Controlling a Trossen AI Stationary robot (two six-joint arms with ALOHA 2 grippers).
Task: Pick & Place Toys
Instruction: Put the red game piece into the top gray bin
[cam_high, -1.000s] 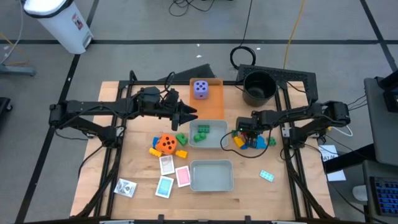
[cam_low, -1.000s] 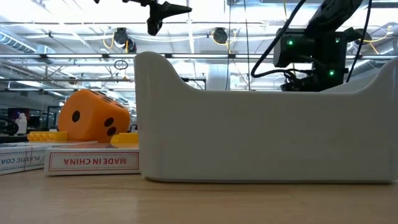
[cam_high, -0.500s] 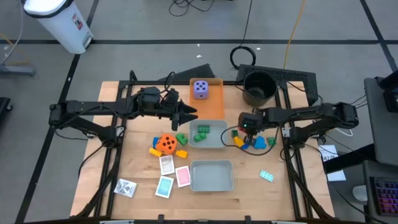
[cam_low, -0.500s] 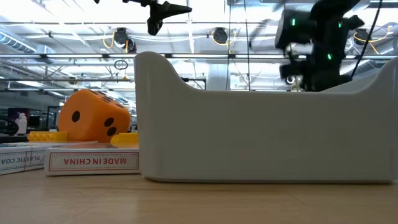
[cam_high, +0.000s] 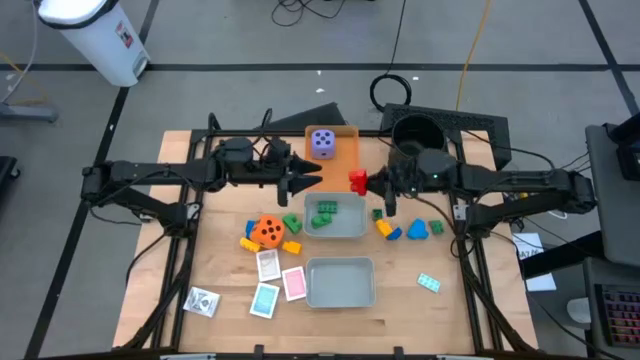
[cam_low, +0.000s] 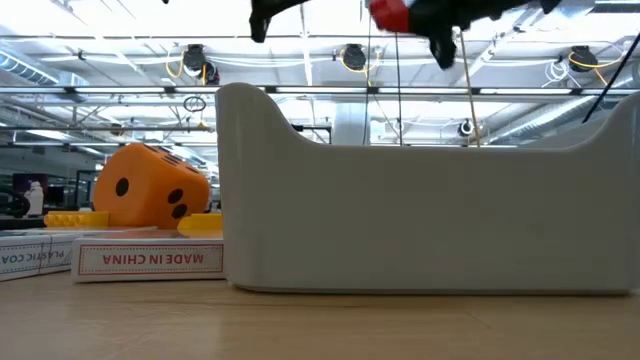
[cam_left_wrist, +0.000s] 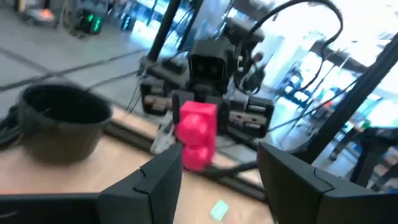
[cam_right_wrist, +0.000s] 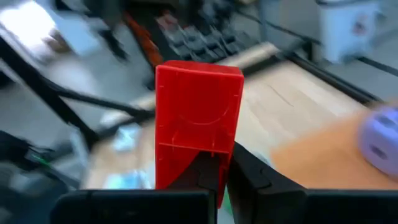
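Right gripper (cam_high: 365, 182) clamps a red brick (cam_high: 357, 181) aloft, held out for a handover; left gripper (cam_high: 318, 181) waits opposite, half-open.

The near grey tray (cam_low: 430, 215) fills the low view and hides the table behind it, the purple die (cam_right_wrist: 380, 142) is a blur cut by the right wrist picture's edge, and the white card (cam_high: 202, 301) is too small to read.
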